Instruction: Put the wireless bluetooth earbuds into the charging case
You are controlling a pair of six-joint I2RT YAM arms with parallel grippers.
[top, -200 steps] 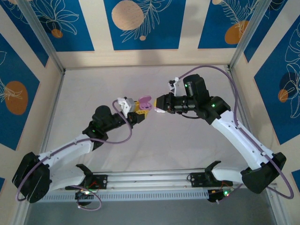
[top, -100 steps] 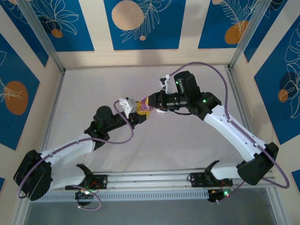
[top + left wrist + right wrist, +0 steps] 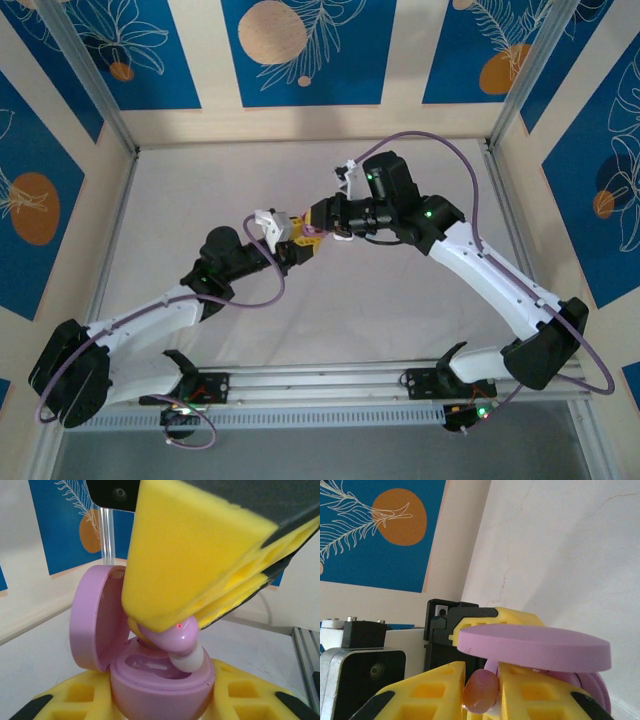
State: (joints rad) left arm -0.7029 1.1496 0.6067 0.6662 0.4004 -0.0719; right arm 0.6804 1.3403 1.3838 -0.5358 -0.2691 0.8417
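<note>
1. Left pincer (image 3: pixel 296 240): closed on the pink charging case (image 3: pixel 160 685), which sits clamped by its base between the yellow pads (image 3: pixel 65 702) and is held up off the tabletop (image 3: pixel 190 200)
2. Lid (image 3: pixel 92 620): swung open, standing upright beside the case's wells
3. Right pincer (image 3: pixel 322 221): closed on one pink earbud (image 3: pixel 176 639), which it holds directly over the open case, pale tip down and touching the moulded well
4. Done, as you may judge it: case opened and presented, bud brought to its well and starting to enter
5. Not yet done: the bud's body stands proud of the rim, so count it as unseated; you have to press it home, then let go
6. Unsettled: the second well lies behind the bud, so you cannot tell whether it is filled
7. Left after that, by the task: any further bud for this case
</note>
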